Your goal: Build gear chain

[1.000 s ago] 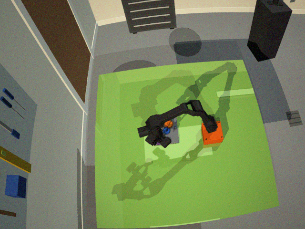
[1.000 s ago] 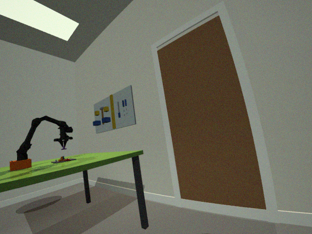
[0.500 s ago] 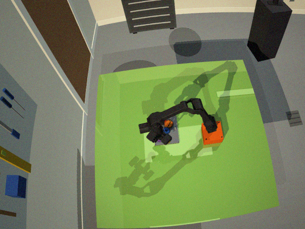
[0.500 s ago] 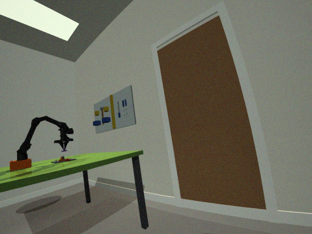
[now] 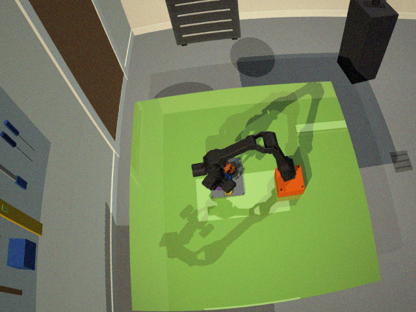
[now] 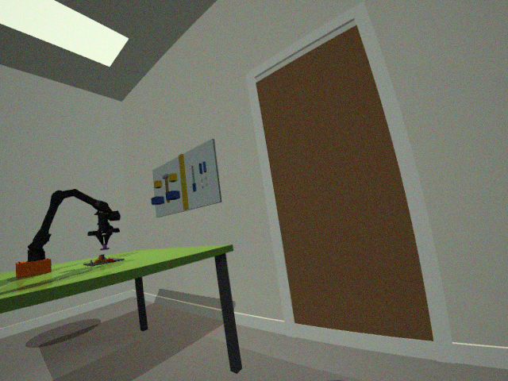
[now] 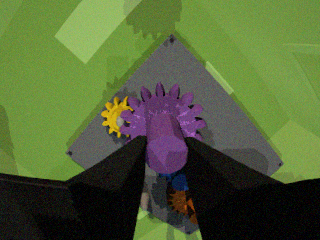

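The hand (image 6: 105,242) (image 7: 164,144) grips the purple gear (image 6: 104,248) (image 7: 161,107) (by its stem) above the grey board (image 5: 236,190) (image 6: 88,263) (image 7: 187,72).

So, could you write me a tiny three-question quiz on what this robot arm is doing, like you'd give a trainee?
1. True or false: the black parallel-jaw gripper is open with nothing in it.
2. Fill in: the toothed gear with a tall handle, seen between the fingers, is coloured ____.
3. Which is the base block under the black arm: (a) white, (b) orange, (c) blue?

Key: 1 false; 2 purple; 3 b.
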Available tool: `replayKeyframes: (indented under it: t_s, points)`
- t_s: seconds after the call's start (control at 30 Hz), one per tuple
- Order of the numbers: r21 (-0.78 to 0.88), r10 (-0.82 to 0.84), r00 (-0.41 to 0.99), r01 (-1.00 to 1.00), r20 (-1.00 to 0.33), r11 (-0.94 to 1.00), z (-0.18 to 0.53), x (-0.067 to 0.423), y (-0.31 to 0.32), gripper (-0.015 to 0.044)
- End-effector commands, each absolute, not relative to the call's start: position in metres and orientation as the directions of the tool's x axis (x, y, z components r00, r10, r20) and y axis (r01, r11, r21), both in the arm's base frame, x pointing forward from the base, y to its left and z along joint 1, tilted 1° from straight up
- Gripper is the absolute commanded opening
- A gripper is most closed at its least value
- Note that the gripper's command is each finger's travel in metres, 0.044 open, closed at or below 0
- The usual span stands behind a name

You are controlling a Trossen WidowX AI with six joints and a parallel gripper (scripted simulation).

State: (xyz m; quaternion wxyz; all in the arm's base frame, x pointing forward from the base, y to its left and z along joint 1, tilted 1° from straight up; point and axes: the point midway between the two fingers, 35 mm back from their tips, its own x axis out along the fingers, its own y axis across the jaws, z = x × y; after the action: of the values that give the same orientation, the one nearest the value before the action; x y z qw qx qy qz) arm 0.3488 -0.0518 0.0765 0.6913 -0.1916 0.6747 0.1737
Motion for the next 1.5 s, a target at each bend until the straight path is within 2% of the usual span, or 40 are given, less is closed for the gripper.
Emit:
replayKeyframes:
  t_s: [0.0,0.8,1.47]
  points:
    - [-0.031,-0.017,0.033,-0.501,-0.999,0.865,0.073,0.345,-0.057,0.0]
    - [-0.032,-0.018,0.032,-0.505,-0.999,0.863,0.061,0.334,-0.071,0.0]
    - [-0.035,-0.018,0.032,-0.7,-0.999,0.713,0.058,0.335,-0.071,0.0]
